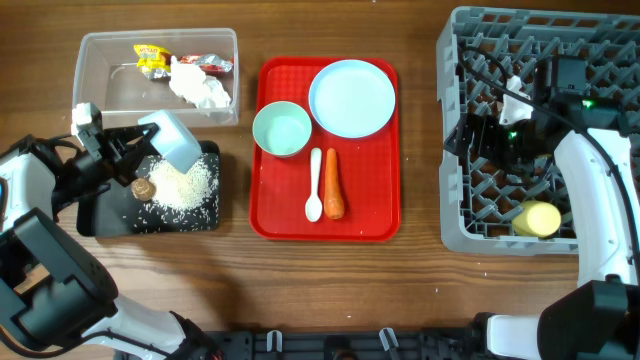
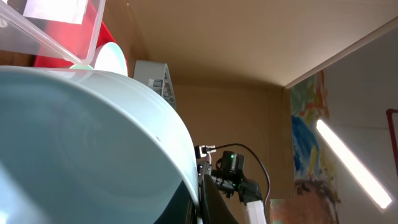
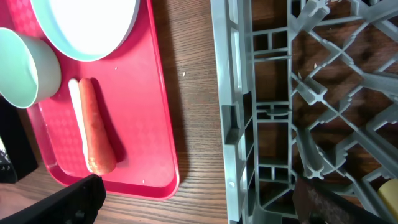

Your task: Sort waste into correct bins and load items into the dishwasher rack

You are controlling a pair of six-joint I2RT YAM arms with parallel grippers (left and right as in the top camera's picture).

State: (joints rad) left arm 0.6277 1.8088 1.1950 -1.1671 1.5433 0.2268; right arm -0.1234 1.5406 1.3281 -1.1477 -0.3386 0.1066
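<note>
My left gripper [image 1: 150, 140] is shut on a pale blue-green bowl [image 1: 175, 140], tipped over the black bin [image 1: 95, 215], where white rice grains [image 1: 185, 185] and a brown lump [image 1: 143, 187] lie. The bowl fills the lower left of the left wrist view [image 2: 81, 149]. The clear tub [image 1: 100, 60] holds red and yellow wrappers [image 1: 152, 58] and white tissue [image 1: 205, 90]. The red tray [image 1: 375, 215] carries a second bowl [image 1: 281, 130], the blue plate [image 1: 352, 97], the white spoon [image 1: 315, 185] and the carrot [image 1: 333, 185]. My right gripper [image 3: 199, 199] is open, empty, over the grey rack's [image 1: 455, 235] left wall. A yellow cup [image 1: 540, 218] lies in the rack.
In the right wrist view, bare wood table [image 3: 193, 93] lies between the tray [image 3: 149, 124] and the rack [image 3: 242, 124]. The carrot [image 3: 96, 134], bowl [image 3: 18, 68] and plate [image 3: 87, 25] show there too.
</note>
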